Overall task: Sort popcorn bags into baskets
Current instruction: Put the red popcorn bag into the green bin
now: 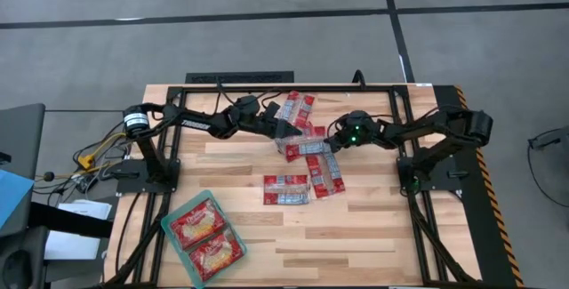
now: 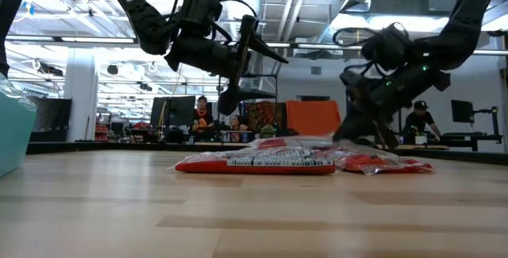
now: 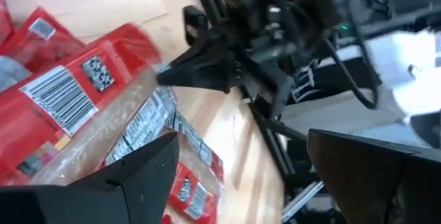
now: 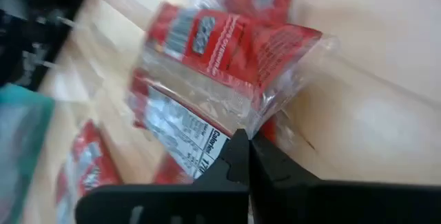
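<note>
Tools flank the bag pile (image 1: 302, 142): left tool (image 1: 277, 127) spread above it, right tool (image 1: 331, 140) pressed together, low beside it, likely to separate one bag.

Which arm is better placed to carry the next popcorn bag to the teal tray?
Probably left. The left gripper hangs open over the popcorn bags, and the teal tray lies on its side of the table, farther from the right gripper.
</note>
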